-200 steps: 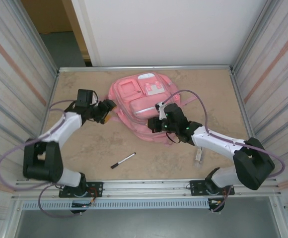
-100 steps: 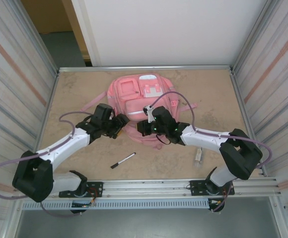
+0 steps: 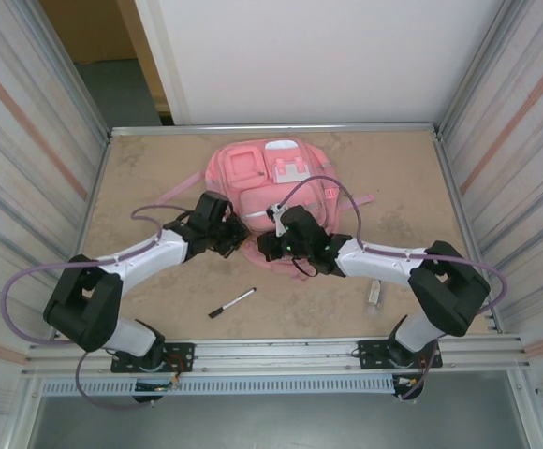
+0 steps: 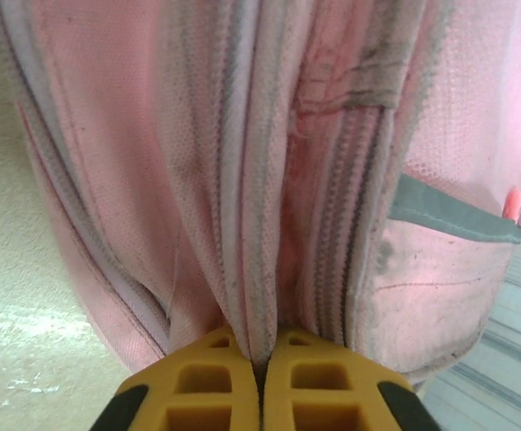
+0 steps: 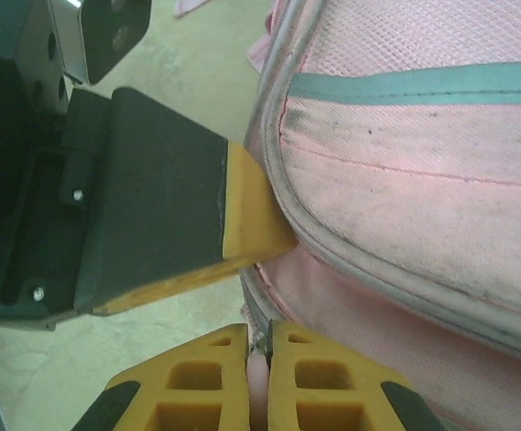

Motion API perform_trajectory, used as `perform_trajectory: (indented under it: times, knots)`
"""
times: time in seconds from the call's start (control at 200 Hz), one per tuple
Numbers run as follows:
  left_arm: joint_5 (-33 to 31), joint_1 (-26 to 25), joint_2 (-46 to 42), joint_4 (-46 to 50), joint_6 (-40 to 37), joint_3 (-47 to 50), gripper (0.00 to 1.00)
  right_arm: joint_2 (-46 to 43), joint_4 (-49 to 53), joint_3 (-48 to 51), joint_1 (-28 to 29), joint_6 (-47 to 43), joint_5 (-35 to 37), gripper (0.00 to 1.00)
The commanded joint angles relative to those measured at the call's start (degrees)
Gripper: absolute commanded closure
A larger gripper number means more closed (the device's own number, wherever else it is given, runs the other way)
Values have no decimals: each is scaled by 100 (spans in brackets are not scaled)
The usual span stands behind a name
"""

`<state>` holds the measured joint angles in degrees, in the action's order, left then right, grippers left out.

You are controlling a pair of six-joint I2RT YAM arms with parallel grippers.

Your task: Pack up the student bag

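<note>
Pinching a zip seam (image 4: 259, 224) of the bag (image 3: 253, 178) in left tool (image 4: 262, 359), neighbouring fabric in right tool (image 5: 259, 346), likely to part the opening.

Both arms stretch low from the near edge of the table (image 3: 398, 187) toward its middle, forearms angled inward. The left gripper (image 3: 231, 234) and right gripper (image 3: 264, 245) sit just beside each other, each pinched tight on fabric of the student bag (image 3: 273, 178).
</note>
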<state>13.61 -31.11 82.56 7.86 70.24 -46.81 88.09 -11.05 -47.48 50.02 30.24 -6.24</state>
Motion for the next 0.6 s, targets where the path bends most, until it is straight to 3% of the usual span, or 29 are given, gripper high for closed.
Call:
perform_trajectory:
  times: [0.0,0.2,0.346,0.416,0.521,0.596]
  knots:
    - [-229,336,-301,16,-369,14,100,-438,546,78,-69,-463,46,100]
    - [8,1080,-667,252,-811,151,100,-1116,986,804,-972,-722,329,100]
    - [164,1683,-387,380,-1322,4,100,-1325,975,1147,-1545,-888,349,100]
    - [331,2048,95,719,-1629,-401,100,-1364,905,1160,-1593,-932,232,100]
    - [1220,2516,1085,680,-1937,-1153,100,-1222,786,901,-1468,-935,-495,100]
    - [1785,2656,1694,658,-2042,-1692,96,-1056,749,609,-1142,-923,-553,100]
